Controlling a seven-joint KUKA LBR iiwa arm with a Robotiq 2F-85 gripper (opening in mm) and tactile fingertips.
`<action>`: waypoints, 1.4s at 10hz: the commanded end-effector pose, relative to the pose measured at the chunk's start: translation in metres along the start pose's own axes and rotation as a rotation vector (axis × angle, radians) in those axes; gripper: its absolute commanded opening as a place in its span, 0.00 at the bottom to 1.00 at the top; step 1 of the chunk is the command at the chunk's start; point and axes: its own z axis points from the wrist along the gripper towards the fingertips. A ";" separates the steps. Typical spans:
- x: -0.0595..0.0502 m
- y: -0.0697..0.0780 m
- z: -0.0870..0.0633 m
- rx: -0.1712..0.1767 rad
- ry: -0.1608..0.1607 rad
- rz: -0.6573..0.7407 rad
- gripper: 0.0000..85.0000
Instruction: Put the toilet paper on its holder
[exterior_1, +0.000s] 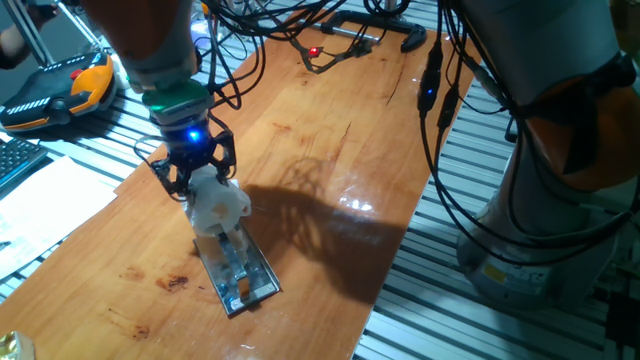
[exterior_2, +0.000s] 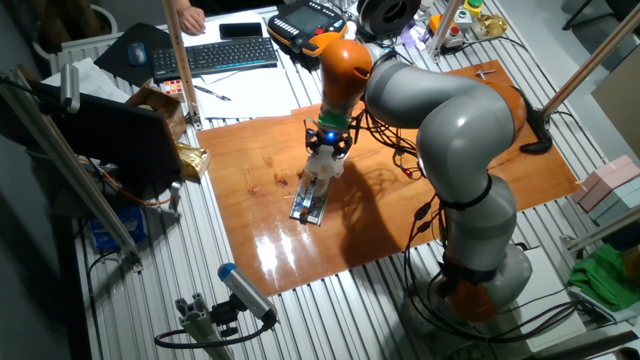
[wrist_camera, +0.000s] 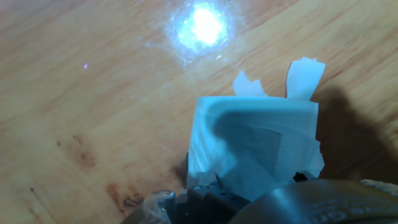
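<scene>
Your fingers are clenched on the toilet paper, which sits left of centre in one fixed view, just under the blue light on the hand. The white roll is held directly above the upper end of the holder, the shiny grey plate lying flat on the wooden surface and running toward the lower middle of the frame; whether roll and bar are touching, you cannot tell from here. The bar's orange-brown tip shows near the plate's lower end. In the other fixed view you find the same stack near the centre of the frame: fingers, toilet paper, then the holder below it on the surface, with a keyboard at the upper left. The hand view is filled by the toilet paper (torn white tabs stick up from its top edge), with the bare surface and a bright glare spot behind it; the holder does not show.
</scene>
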 end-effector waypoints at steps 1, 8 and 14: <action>0.000 0.000 0.000 0.007 -0.003 0.005 0.12; 0.000 0.013 -0.009 -0.005 0.019 0.052 0.12; 0.007 0.015 -0.002 0.003 0.002 0.041 0.13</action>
